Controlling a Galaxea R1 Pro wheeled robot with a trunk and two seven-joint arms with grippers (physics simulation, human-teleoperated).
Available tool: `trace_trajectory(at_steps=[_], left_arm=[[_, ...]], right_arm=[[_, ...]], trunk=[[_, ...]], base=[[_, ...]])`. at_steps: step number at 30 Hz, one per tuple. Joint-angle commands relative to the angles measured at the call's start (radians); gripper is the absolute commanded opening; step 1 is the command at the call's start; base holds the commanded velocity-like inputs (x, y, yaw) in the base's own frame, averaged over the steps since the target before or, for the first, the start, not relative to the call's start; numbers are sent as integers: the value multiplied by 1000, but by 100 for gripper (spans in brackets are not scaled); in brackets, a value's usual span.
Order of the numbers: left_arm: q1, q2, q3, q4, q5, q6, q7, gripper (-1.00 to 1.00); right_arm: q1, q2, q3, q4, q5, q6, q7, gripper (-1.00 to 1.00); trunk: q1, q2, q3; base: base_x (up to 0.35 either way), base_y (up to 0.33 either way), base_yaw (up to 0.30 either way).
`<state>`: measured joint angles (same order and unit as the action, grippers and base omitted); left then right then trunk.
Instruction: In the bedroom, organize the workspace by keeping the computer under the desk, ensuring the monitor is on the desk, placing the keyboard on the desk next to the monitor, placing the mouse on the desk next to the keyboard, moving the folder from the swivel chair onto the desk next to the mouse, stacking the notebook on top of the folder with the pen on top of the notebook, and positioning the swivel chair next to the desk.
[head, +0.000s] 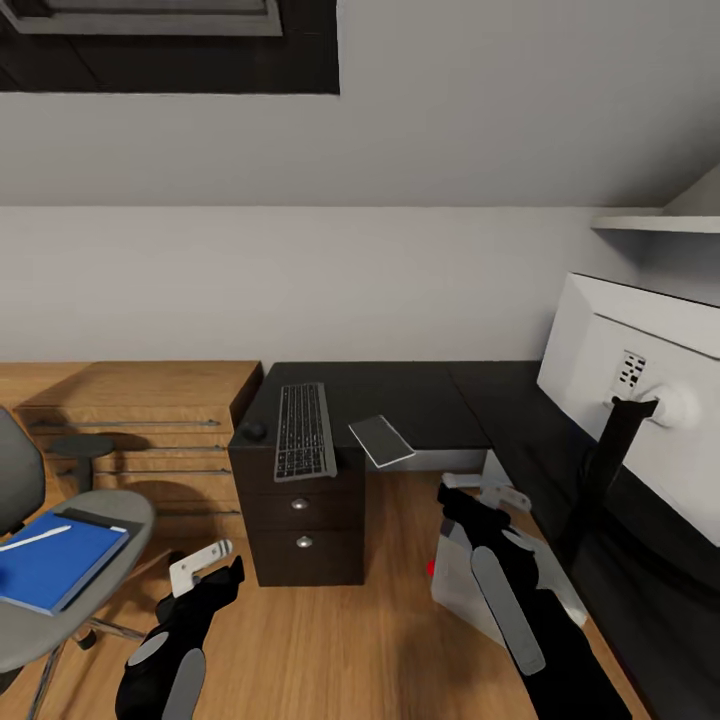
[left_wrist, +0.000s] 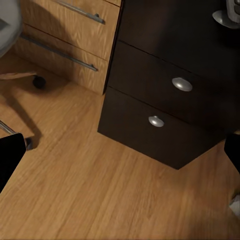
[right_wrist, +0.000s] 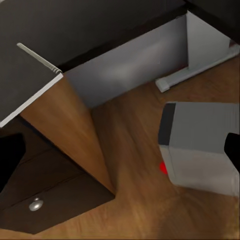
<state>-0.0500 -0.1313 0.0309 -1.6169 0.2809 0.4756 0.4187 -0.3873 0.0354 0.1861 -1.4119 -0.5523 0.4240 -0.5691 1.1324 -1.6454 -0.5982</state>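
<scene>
The black desk (head: 420, 395) carries the keyboard (head: 303, 430), with the mouse (head: 253, 430) at its left and the grey notebook (head: 381, 440) at its right, overhanging the front edge. The monitor (head: 640, 390) stands on the desk's right wing, white back towards me. The blue folder (head: 50, 565) lies on the swivel chair (head: 120, 520) seat with the pen (head: 35, 538) on top. The computer (head: 455, 580) (right_wrist: 200, 145) sits on the floor under the desk. My left gripper (head: 212, 566) (left_wrist: 120, 155) hangs open before the desk drawers (left_wrist: 165, 100). My right gripper (head: 485, 492) (right_wrist: 120, 155) is open above the computer.
An oak drawer chest (head: 130, 410) stands against the wall left of the desk, behind the chair. A white shelf (head: 655, 225) juts out above the monitor. Bare wooden floor (head: 330, 640) lies between the chair and the desk drawers.
</scene>
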Motion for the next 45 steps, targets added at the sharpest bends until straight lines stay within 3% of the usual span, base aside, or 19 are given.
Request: trace_trajectory(at_steps=[1, 5, 18, 31, 45], left_arm=[[-1, 0, -1, -1, 11, 3, 6, 100], [-1, -1, -5, -1, 11, 3, 7, 100], [-1, -1, -12, -1, 8, 5, 8, 100], [-1, -1, -12, -1, 8, 5, 8, 100], [-1, -1, -12, 0, 8, 7, 8, 100]], right_arm=[[-1, 0, 11, -5, 5, 7, -19, 100], [2, 3, 54, -17, 53, 3, -51, 100], [7, -2, 147, -31, 79, -5, -64, 100], [7, -2, 150, -35, 81, -7, -64, 100], [7, -3, 147, -34, 83, -8, -63, 100]], trunk=[[-4, 7, 2], [-19, 35, 15], [-69, 126, 55], [-119, 217, 97], [-165, 301, 137]], base=[[-1, 0, 0], [0, 0, 0], [0, 0, 0], [-184, 0, -11], [-182, 0, -167]])
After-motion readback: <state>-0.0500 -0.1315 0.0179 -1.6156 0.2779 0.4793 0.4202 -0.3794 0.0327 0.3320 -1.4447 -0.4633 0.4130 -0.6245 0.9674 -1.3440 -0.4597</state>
